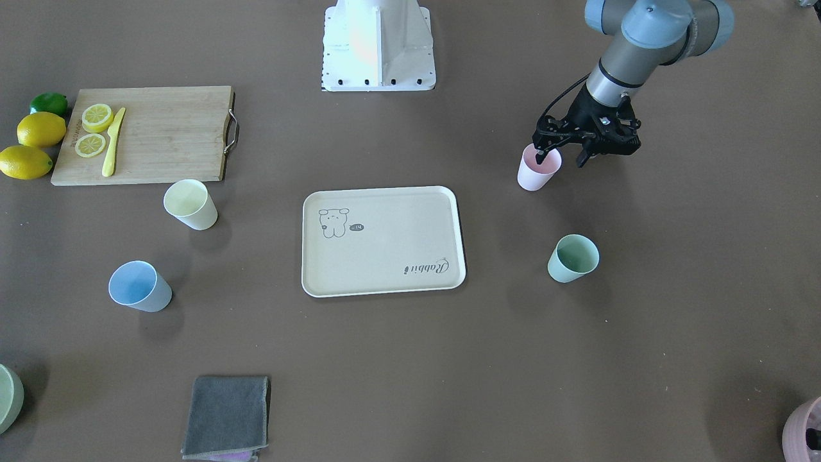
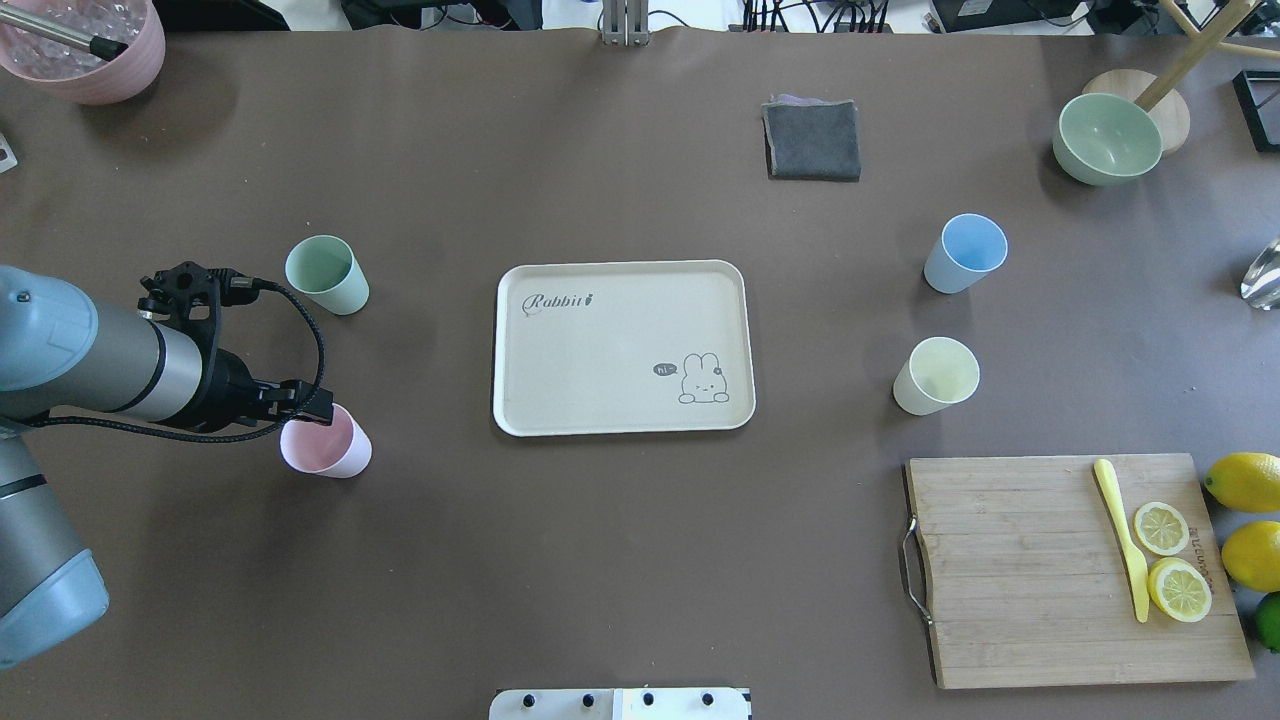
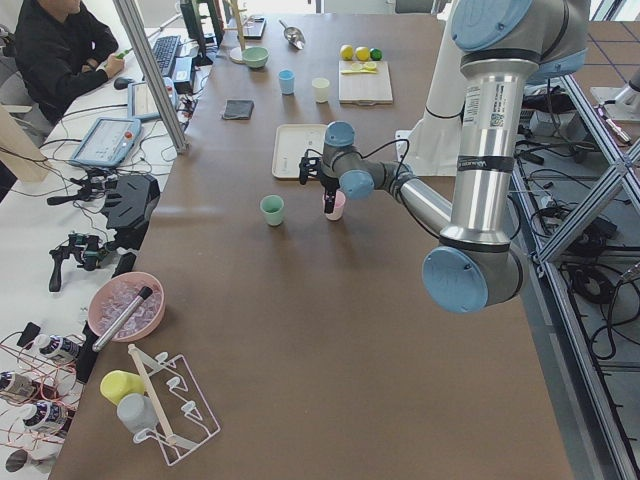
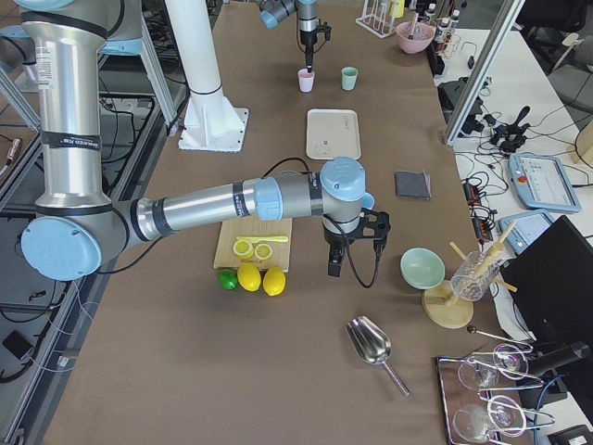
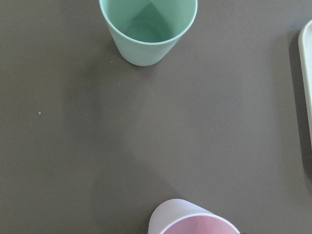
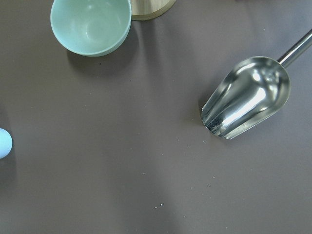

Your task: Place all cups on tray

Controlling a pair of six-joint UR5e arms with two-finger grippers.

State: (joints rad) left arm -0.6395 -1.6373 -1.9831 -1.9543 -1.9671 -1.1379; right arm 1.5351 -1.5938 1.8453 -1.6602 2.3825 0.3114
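As the left gripper's (image 1: 562,159) parted jaws straddle the pink matte tumbler's (image 1: 533,174) rim, near the cream rectangular tray (image 1: 385,256), skewed clamping could topple it.

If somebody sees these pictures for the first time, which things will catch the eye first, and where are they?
The left arm stands out, its jaws open astride the rim of the pink cup at the robot's left. The cream tray lies bare at the table's middle. At the robot's right, bright lemons sit beside a wooden cutting board.
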